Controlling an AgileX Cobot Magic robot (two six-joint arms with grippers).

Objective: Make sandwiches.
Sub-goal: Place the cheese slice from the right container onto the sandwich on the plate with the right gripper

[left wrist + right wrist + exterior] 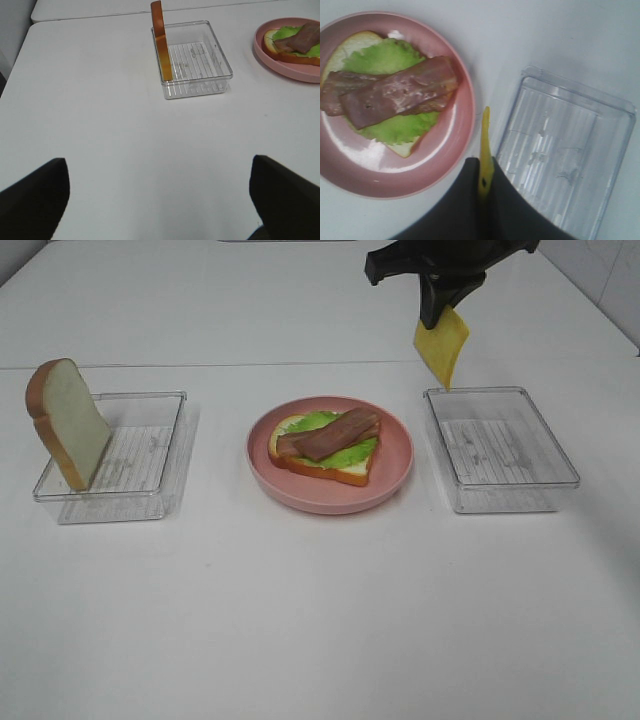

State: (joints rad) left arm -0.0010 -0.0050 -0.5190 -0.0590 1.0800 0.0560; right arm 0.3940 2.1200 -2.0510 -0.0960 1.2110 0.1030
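An open sandwich (326,447) lies on the pink plate (393,475): a bread slice under green lettuce (385,57) and reddish-brown bacon (395,92). My right gripper (437,312) hangs above the right tray's far edge, shut on a yellow cheese square (441,344) that dangles below it; the wrist view shows the cheese (484,150) edge-on between the fingers. A second bread slice (68,423) stands upright against the left tray's wall, and the left wrist view shows that bread slice (161,42) too. My left gripper (159,200) is open, high over bare table, well short of that tray.
A clear plastic tray (115,490) sits at the left, holding only the upright bread. Another clear tray (500,448) sits at the right with nothing in it. The white table (320,620) stretches wide in front of the trays and plate.
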